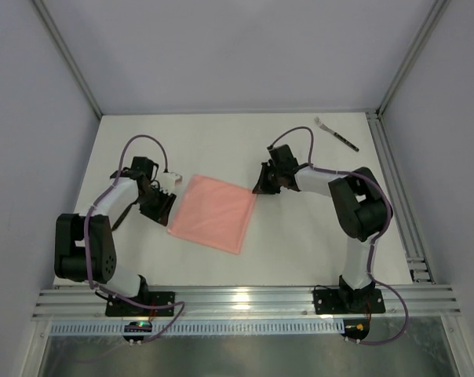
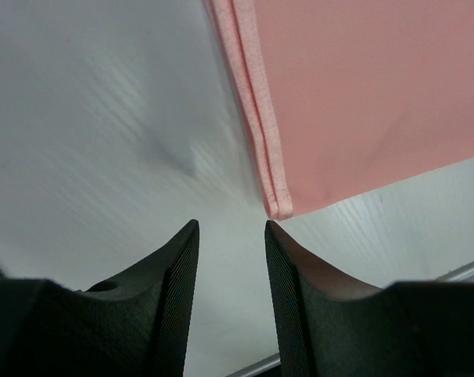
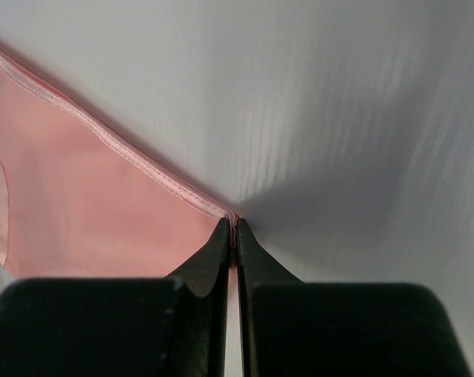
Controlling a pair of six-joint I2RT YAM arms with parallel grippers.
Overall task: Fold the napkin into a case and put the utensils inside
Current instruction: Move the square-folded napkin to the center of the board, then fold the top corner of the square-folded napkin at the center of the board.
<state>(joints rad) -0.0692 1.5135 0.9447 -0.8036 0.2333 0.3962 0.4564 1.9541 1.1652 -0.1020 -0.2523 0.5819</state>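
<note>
Right gripper (image 3: 235, 234) is pinching the napkin (image 1: 213, 213) by its right corner, jaws closed on the hem. Left gripper (image 2: 231, 236) is hovering, jaws parted, just short of a left-side corner. Napkin is lying flat mid-table (image 1: 300, 243); fork (image 1: 337, 133) is lying well apart, far right.

Napkin (image 3: 103, 181) corner pinched, hidden inside right end effector (image 3: 234, 226); fork (image 1: 337, 134) prongs too small to count.

The salmon-pink square cloth napkin (image 1: 213, 214) is thin fabric, matt and smooth, with a stitched hem at its edges. The white surface (image 1: 300, 243) is smooth, faintly glossy and finely ribbed. The left hand (image 2: 231, 228) has fingers (image 2: 174, 298) of matt black plastic, finely ridged inside. The small fork (image 1: 337, 133) has a silvery metal head.
</note>
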